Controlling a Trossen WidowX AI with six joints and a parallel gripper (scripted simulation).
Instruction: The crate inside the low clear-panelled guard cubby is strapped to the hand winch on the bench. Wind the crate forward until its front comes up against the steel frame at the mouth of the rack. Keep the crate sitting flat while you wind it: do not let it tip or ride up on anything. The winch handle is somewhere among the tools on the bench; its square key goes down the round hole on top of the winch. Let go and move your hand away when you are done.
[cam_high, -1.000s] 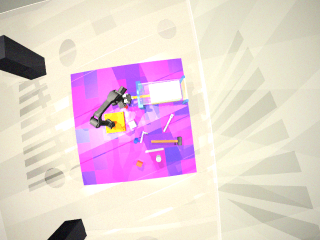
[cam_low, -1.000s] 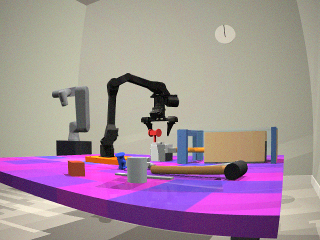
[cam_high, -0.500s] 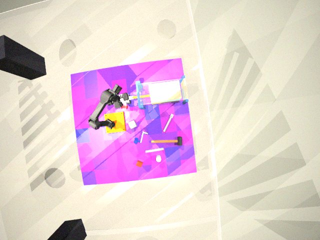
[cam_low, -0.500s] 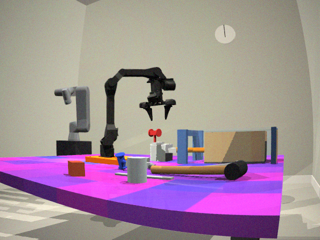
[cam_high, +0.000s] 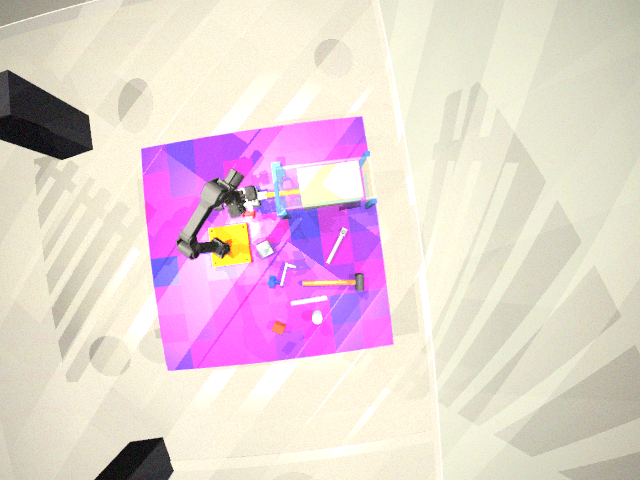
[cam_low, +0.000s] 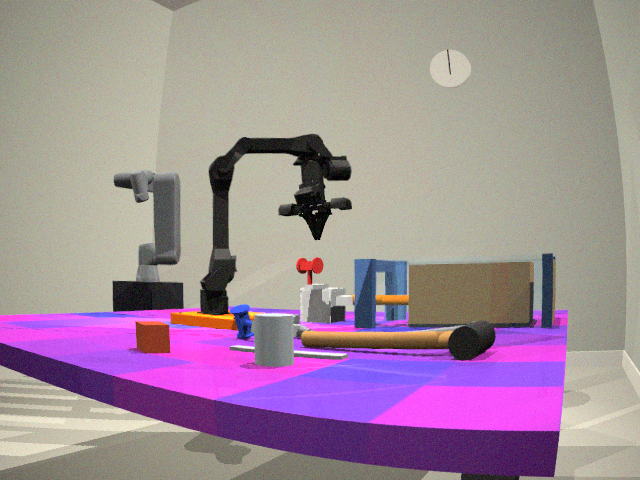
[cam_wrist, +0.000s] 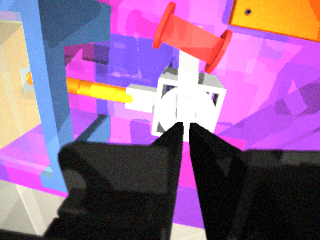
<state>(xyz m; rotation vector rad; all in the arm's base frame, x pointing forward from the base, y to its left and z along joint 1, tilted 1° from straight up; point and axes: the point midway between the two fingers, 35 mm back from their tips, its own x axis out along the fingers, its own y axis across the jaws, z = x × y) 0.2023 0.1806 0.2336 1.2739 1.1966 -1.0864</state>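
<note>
The claw (cam_low: 317, 238) (cam_wrist: 185, 128) is closed, its tips together with nothing between them. It hangs point down above the winch (cam_low: 314, 303) (cam_wrist: 218, 100), with open air between the tips and the red-gripped handle (cam_high: 249, 213) (cam_low: 309, 265) (cam_wrist: 192, 37). That handle stands up from the winch, its arm reaching over the top; whether its square key is fully down the hole I can't quite make out, as the handle covers it.

From the winch a yellow-orange strap (cam_high: 279, 194) (cam_low: 391, 299) (cam_wrist: 100, 92) runs through the blue steel frame (cam_high: 275, 186) (cam_low: 361, 292) (cam_wrist: 42, 90) to the crate (cam_high: 330, 183) (cam_low: 470, 293) (cam_wrist: 10, 75). The crate sits flat inside the clear-panelled cubby, toward its far end, with a gap left between its front and the frame at the mouth.

On the other side of the winch, the arm's yellow base plate (cam_high: 245, 253) (cam_low: 181, 318) (cam_wrist: 280, 15) lies near, apart from it. Farther out, a pale block (cam_high: 264, 249), a blue piece (cam_high: 272, 281) (cam_low: 241, 321) and a hammer (cam_high: 328, 282) (cam_low: 377, 339) lie well apart from the winch. Near one edge of the tabletop (cam_high: 217, 330) (cam_low: 310, 434) are an orange cube (cam_high: 278, 327) (cam_low: 153, 336) and a grey cylinder (cam_high: 316, 317) (cam_low: 273, 339), both well inside the edge.
</note>
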